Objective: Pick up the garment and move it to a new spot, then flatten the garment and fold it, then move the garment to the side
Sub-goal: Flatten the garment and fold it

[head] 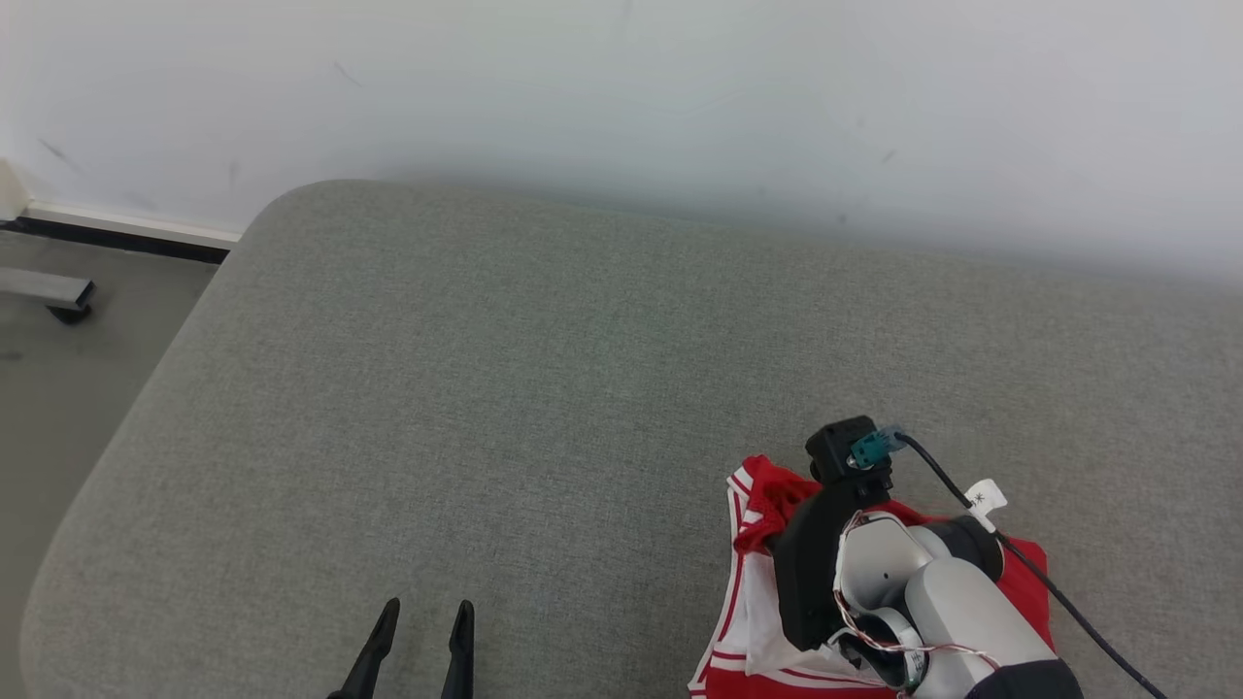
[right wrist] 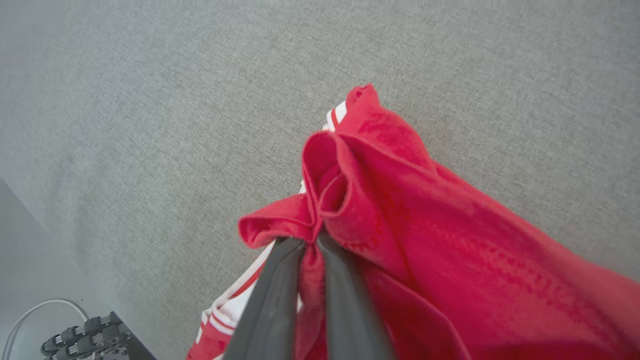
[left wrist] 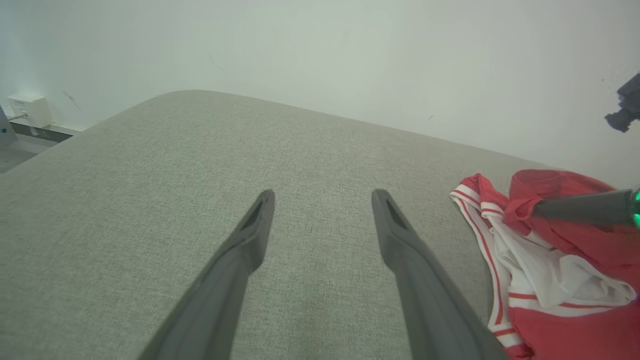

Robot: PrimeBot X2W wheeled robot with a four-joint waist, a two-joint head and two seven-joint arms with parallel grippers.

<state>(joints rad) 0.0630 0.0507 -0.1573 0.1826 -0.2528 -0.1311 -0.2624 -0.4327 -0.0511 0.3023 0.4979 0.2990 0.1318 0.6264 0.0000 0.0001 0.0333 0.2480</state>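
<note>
The garment (head: 753, 621) is a red and white striped sports piece, bunched at the near right of the grey cushion (head: 544, 388). My right gripper (right wrist: 310, 241) is shut on a pinched fold of the red garment (right wrist: 415, 225), lifting that fold off the cushion. In the head view the right wrist covers the fingers and much of the cloth. My left gripper (head: 424, 614) stands open near the front edge, empty, well left of the garment. From the left wrist view, the left gripper (left wrist: 322, 197) points over bare cushion, with the garment (left wrist: 540, 270) at the right.
A white wall (head: 621, 97) runs behind the cushion. The floor (head: 58, 388) drops away at the left, with a metal leg and caster (head: 58, 296). A black cable (head: 1049, 582) trails from my right wrist. The cushion's left and middle are bare fabric.
</note>
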